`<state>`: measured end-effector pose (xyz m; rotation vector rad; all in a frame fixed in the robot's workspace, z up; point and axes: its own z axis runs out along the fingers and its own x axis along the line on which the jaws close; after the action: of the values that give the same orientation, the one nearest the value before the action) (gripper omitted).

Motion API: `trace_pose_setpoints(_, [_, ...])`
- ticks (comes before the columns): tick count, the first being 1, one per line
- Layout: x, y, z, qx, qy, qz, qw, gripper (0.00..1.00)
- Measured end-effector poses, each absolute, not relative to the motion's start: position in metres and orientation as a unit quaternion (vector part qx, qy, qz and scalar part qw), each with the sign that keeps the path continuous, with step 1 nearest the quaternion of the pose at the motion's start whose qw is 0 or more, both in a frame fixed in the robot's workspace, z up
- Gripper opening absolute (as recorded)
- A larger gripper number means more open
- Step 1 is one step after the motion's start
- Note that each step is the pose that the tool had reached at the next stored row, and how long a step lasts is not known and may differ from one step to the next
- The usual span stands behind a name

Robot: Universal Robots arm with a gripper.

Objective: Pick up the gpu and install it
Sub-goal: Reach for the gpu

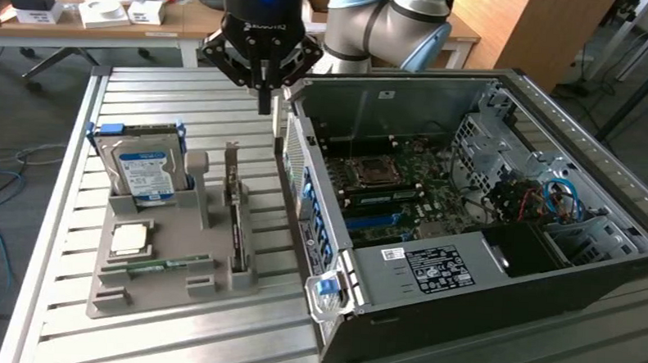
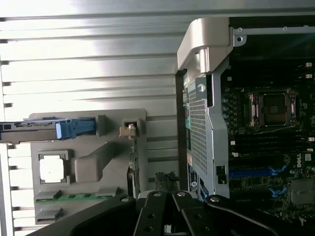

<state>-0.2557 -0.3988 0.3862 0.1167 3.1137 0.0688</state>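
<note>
On the grey holder: the gpu [image 1: 236,227] stands on its long edge in a narrow slot of the holder [image 1: 149,295], thin and black, with its metal bracket at the end farthest from the exterior camera.
Gpu against claw: the claw [image 1: 264,105] hangs in the air past the bracket end of the card. It is a little toward the exterior view's right and clearly apart from the card. The bracket end is the part of the card nearest to it.
Claw state: clenched, its two fingers pressed together and pointing straight down, with nothing between them.
Wrist view: the card [image 2: 133,162] shows as a thin line running away from the dark finger links, and its bracket lies at the holder's edge.
Arm pose: the arm [image 1: 386,24] reaches over from behind the case. Its black wrist is upright above the bench [image 1: 197,86], between the holder and the rear corner of the case.
Case: the computer case [image 1: 504,79] lies on its side with the side panel off and the motherboard [image 1: 395,180] exposed, at the exterior view's right of the holder.
Other parts on holder: a hard drive [image 1: 141,172] with blue rails stands upright, while a processor chip [image 1: 130,239] lies flat and a green memory stick [image 1: 169,264] stands on its long edge. All are on the exterior view's left of the card.
</note>
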Motion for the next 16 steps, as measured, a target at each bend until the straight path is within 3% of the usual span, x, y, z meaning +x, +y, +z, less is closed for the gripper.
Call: trace_pose_setpoints(16, [-0.280,-0.399,0.385,0.037,0.999,0.022,0.013,0.11])
